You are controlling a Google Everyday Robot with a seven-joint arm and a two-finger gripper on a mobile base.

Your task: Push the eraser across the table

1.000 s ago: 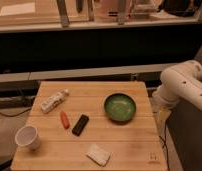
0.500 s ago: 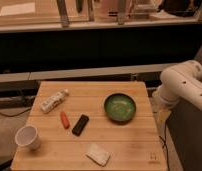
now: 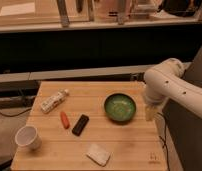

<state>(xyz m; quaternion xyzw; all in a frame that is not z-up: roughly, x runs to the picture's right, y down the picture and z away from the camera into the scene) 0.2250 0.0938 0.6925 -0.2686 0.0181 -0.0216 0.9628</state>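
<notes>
lying on the table (image 3: 125,146), eraser (image 3: 80,124) well apart from jaws at right edge.

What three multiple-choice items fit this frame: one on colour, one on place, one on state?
1. The bowl is:
A) blue
B) green
C) red

2. The eraser lies:
A) in the bowl
B) at the far right edge of the table
C) on the table, close beside the orange-red piece

3. The gripper is:
A) pressing on the eraser
B) apart from the eraser, at the table's right edge beyond the bowl
C) inside the bowl

Key:
1 B, the bowl's inside shows green.
2 C, the black bar sits flat on the wood next to the orange-red piece.
3 B, the bowl lies between the gripper and the eraser.
</notes>
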